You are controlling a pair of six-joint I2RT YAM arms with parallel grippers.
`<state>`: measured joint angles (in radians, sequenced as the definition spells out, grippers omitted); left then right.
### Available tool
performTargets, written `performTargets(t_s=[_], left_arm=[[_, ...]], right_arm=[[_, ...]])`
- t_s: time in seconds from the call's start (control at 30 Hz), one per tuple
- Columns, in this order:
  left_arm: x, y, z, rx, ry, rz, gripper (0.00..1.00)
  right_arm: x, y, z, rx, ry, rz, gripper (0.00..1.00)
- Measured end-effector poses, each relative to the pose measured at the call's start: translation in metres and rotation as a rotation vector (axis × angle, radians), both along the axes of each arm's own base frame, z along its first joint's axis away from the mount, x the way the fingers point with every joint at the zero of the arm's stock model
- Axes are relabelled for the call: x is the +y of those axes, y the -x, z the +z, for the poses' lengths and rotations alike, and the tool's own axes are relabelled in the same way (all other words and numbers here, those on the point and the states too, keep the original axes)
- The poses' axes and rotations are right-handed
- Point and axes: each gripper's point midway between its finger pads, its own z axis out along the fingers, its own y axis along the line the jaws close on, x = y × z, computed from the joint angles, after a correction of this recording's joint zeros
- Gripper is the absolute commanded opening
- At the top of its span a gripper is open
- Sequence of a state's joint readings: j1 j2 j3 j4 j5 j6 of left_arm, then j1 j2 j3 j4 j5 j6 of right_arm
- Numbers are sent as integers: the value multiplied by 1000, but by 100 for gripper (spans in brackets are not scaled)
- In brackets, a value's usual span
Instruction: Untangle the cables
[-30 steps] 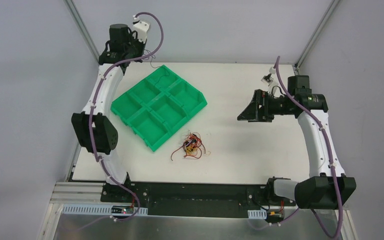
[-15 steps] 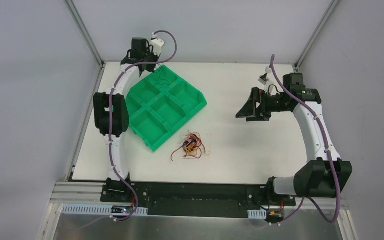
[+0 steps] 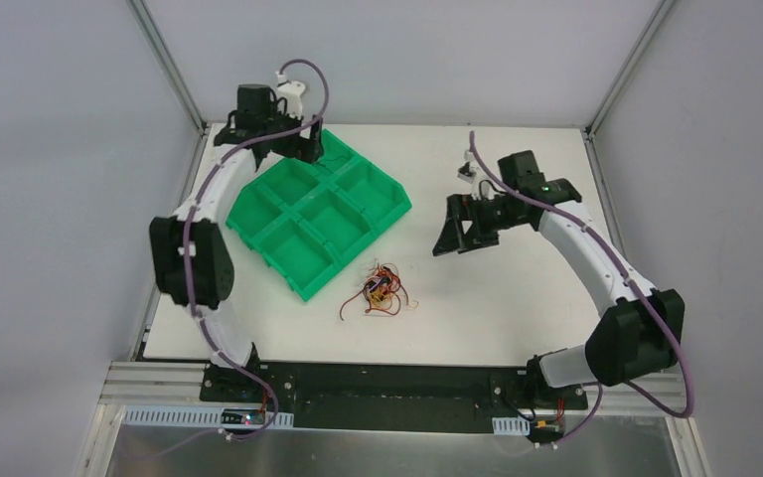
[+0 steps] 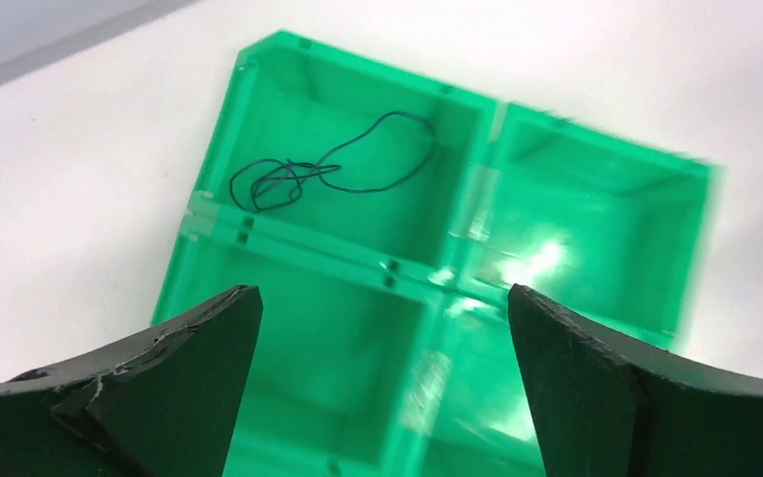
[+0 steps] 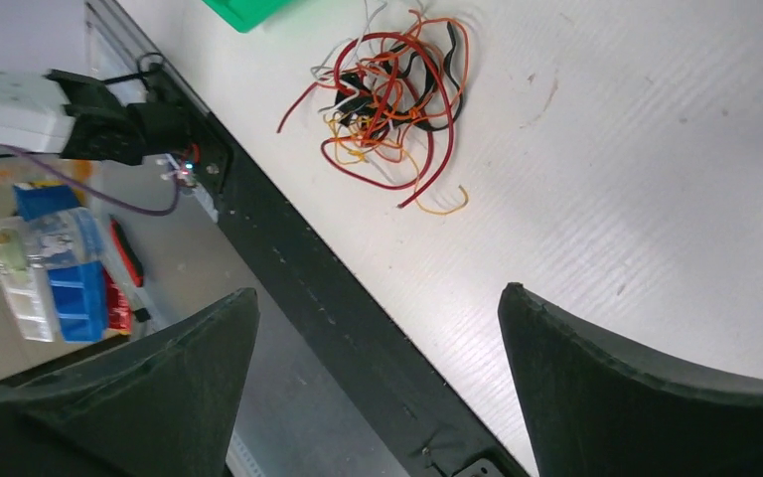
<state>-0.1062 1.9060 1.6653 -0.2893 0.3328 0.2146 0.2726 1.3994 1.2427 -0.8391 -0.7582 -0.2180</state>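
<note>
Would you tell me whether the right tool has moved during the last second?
Yes. The right tool has swung left and nearer the arm bases, closing the gap to the fixed green tray and the cables.

— Where did the views sit?
— I had the top camera high behind the arm bases, facing down over the whole worktop (image 3: 497, 298). Left wrist hung close above the green tray (image 4: 596, 248); right wrist looked from farther off at the cables (image 5: 387, 99) and the worktop's near edge.
— Overlap?
— Top shared tray with left, cables with right.
</note>
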Motion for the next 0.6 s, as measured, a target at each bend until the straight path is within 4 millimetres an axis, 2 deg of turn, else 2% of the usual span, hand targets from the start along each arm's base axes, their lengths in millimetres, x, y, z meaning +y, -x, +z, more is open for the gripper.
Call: performTargets(t_s=[0.17, 0.23, 0.27, 0.33, 0.37, 0.6], left_arm=[[3, 74, 110, -147, 210, 46, 99], [2, 106, 135, -185, 275, 53, 99], [1, 121, 140, -188, 302, 54, 99], [1, 139, 139, -174, 338, 70, 99], [1, 147, 133, -158, 353, 81, 98], [7, 174, 61, 69, 419, 193, 90]], right_arm=[[43, 0, -33, -43, 98, 101, 88], [63, 3, -49, -46, 138, 154, 87], [71, 5, -56, -44, 154, 174, 86], [89, 7, -72, -44, 187, 221, 85], [98, 9, -79, -45, 202, 242, 81], [138, 11, -128, -26, 307, 327, 37]])
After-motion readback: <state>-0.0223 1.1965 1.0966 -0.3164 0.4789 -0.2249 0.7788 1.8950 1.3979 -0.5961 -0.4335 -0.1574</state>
